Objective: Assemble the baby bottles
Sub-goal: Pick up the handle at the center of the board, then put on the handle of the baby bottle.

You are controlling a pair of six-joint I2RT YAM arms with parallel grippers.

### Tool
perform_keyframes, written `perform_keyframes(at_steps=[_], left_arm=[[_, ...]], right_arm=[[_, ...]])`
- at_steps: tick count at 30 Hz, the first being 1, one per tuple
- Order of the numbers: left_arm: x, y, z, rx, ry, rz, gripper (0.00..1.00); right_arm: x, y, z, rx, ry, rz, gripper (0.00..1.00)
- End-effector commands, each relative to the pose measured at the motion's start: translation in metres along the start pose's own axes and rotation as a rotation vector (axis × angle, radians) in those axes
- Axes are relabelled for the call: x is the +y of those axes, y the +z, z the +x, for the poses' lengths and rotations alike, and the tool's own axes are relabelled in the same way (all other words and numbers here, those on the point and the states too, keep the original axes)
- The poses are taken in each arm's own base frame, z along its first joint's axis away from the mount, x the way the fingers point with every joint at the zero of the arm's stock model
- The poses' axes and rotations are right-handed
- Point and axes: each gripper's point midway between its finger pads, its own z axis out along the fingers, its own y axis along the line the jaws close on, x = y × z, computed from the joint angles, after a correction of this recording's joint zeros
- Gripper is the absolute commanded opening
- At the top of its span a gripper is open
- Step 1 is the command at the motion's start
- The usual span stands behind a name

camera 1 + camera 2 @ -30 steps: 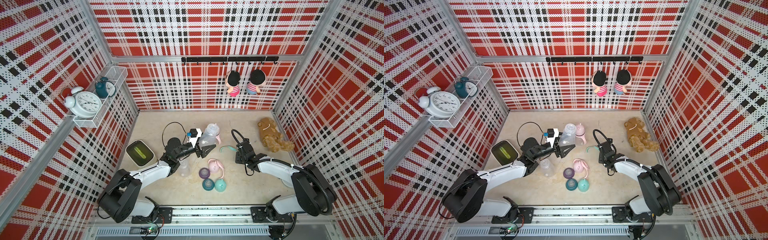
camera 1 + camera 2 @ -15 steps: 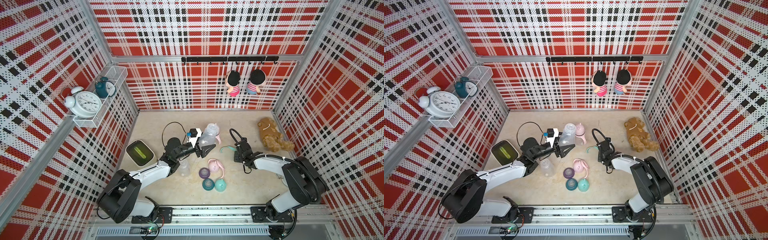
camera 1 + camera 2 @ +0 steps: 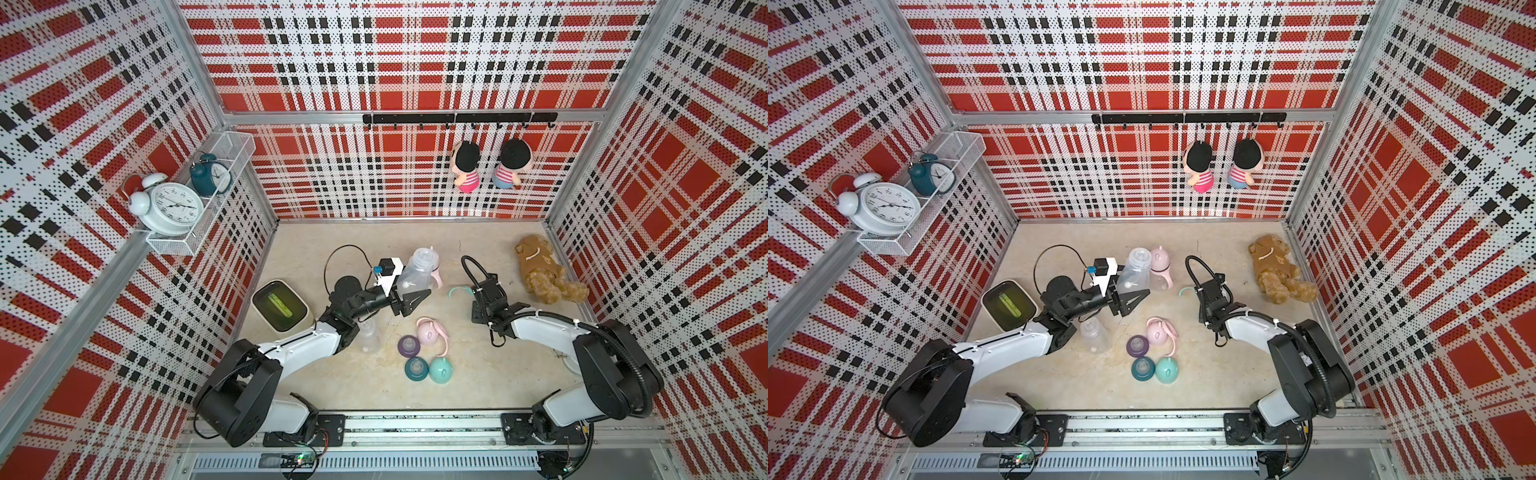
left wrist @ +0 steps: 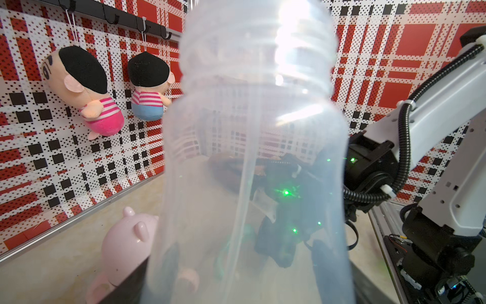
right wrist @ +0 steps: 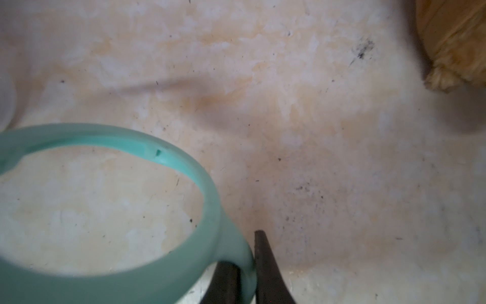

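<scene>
Held bottle: A clear baby bottle (image 4: 249, 158), capless with its threaded neck bare, fills the middle of the left wrist view. It stands upright in the left pincer (image 3: 415, 299), which is clamped on its lower end at centre frame in both top views.
Handle ring: The right pincer (image 5: 247, 273) is closed on the stem of a teal handle ring (image 5: 211, 200), low over the desk (image 5: 315, 105), just right of centre in both top views.
Loose parts: A second clear bottle (image 3: 368, 337) lies on the desk beside the left arm. A pink eared dome cap (image 3: 428, 332), purple nipple collar (image 3: 409, 346), teal nipple collar (image 3: 416, 368) and teal dome cap (image 3: 441, 370) cluster at lower centre.
Assembled: A pink-capped bottle (image 3: 1160, 268) stands just behind the held one.
Hard to make out: The right pincer's tips sit hidden under its wrist in both top views. The ring is cut off at the lower left of the right wrist view, and whether it touches the desk cannot be told. The left pincer's fingers (image 4: 123, 285) are dark blurs beside and behind the plastic.
</scene>
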Motion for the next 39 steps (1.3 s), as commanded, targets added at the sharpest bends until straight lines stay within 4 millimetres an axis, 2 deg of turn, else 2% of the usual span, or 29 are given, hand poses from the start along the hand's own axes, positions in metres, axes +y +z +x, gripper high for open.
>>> perform_keyframes(at_steps=[1,7,11,17,23,30,39], left_arm=[[0.005,-0.004,-0.007,-0.021,0.012,-0.032,0.0],[0.01,-0.004,0.002,-0.002,-0.022,-0.034,0.0],[0.01,-0.002,0.005,0.006,-0.029,-0.03,0.0],[0.01,0.004,0.007,0.012,-0.036,-0.023,0.0],[0.011,0.011,0.009,0.015,-0.042,-0.029,0.0],[0.013,0.019,0.006,0.009,-0.052,-0.026,0.0],[0.018,0.027,0.005,0.012,-0.06,-0.037,0.0]], right_arm=[[-0.002,-0.028,-0.031,-0.064,0.029,-0.013,0.01],[-0.004,-0.083,-0.076,-0.177,0.008,-0.049,0.0],[0.003,-0.13,-0.114,-0.288,-0.005,-0.074,0.0],[0.029,-0.195,-0.156,-0.442,-0.066,-0.073,0.0],[0.053,-0.241,-0.178,-0.578,-0.109,-0.041,0.0],[0.075,-0.261,-0.179,-0.654,-0.188,0.051,0.0],[0.1,-0.268,-0.166,-0.699,-0.268,0.142,0.0]])
